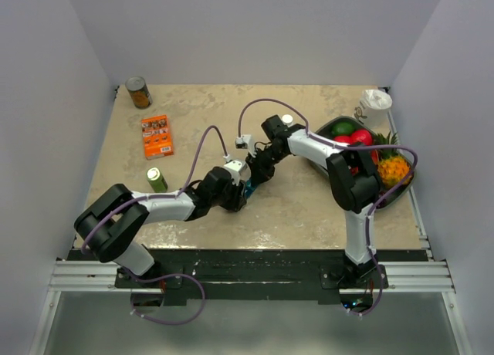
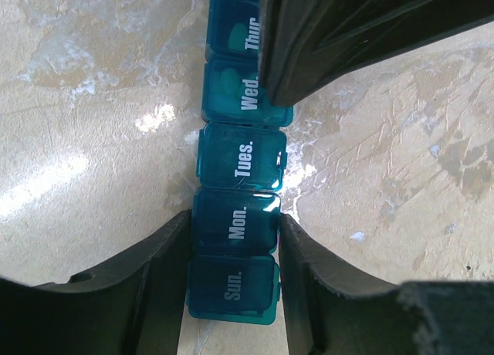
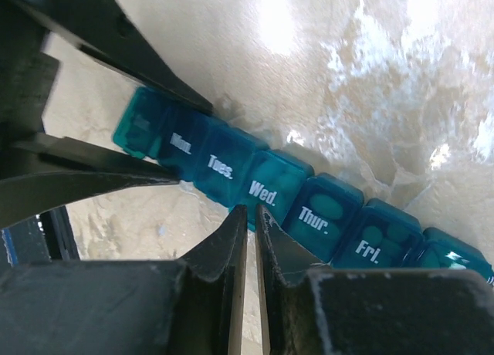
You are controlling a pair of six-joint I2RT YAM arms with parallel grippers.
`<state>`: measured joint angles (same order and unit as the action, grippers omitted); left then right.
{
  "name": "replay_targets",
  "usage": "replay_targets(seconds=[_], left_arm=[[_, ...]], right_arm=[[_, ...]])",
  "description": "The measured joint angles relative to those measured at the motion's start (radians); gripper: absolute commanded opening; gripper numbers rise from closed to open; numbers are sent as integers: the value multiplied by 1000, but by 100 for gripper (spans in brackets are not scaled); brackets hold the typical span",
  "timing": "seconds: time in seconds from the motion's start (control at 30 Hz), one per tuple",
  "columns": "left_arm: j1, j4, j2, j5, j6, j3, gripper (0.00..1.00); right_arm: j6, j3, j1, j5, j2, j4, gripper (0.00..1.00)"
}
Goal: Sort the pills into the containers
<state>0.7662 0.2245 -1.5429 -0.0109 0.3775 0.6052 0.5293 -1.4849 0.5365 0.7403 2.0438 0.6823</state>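
Note:
The containers (image 2: 241, 159) are one teal strip of day-labelled lidded compartments lying flat on the tabletop, also seen in the right wrist view (image 3: 231, 170), with only a sliver showing in the top view (image 1: 248, 189). All visible lids are down. Pale pills (image 3: 330, 207) show through the Thur. and Fri. lids. My left gripper (image 2: 235, 225) is shut on the strip, its fingers (image 2: 154, 278) pressed against both sides at Mon. and Sun. My right gripper (image 3: 251, 210) is shut with nothing between its fingers, its tips at the near edge of the Wed. compartment.
A brown tin can (image 1: 139, 92) stands at the back left. An orange box (image 1: 157, 135) and a small green can (image 1: 157, 179) lie on the left. A grey tray (image 1: 328, 129) of fruit and a white cup (image 1: 376, 102) sit at the right. Walls enclose three sides.

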Motion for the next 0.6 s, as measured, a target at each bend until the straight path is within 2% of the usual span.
replay_targets(seconds=[0.3, 0.6], left_arm=[[0, 2, -9, -12, 3, 7, 11], [0, 4, -20, -27, 6, 18, 11]], right_arm=[[-58, -9, -1, -26, 32, -45, 12], [-44, -18, -1, -35, 32, -39, 13]])
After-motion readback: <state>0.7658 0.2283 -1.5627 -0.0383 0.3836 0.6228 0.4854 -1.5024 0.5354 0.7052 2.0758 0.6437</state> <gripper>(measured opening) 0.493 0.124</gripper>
